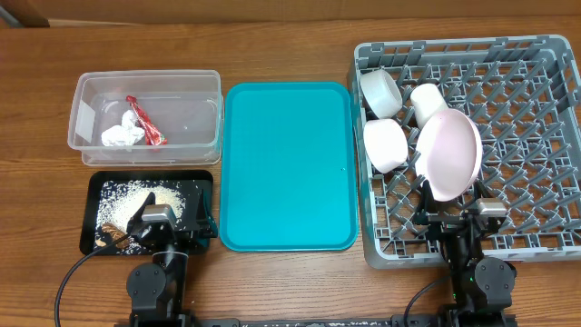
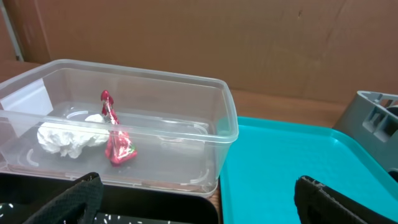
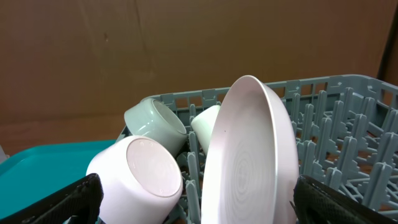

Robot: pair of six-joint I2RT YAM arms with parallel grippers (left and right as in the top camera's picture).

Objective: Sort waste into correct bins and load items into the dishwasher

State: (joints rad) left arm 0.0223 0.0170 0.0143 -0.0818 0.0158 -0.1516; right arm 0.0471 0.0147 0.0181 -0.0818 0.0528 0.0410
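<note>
Left gripper (image 1: 168,222): jaws spread wide, holding nothing, hovering over the shallow black rectangular tray (image 1: 204,186) just left of the large flat teal plastic serving tray (image 1: 286,163), at its near corner. Whitish rice-like grains (image 1: 136,195) and brown crumbs (image 1: 111,234) lie in that black tray, directly under the gripper. Left of the teal tray's far half stands the clear rectangular plastic tub (image 1: 150,78), holding the small red printed snack wrapper (image 1: 145,123) and the crumpled white tissue (image 1: 121,136), both beyond the left gripper. The teal tray itself carries nothing. Right of it sits the large square grey plastic dish rack (image 1: 536,136), loaded with three plain white glossy cups and bowls (image 1: 386,143) and the round pale pink-white plate (image 1: 449,153), which stands on edge. Right gripper (image 1: 458,218): jaws apart, empty, at the rack's near edge just before the plate. Assessment: sorting and loading appear complete, with nothing visibly outstanding.
</note>
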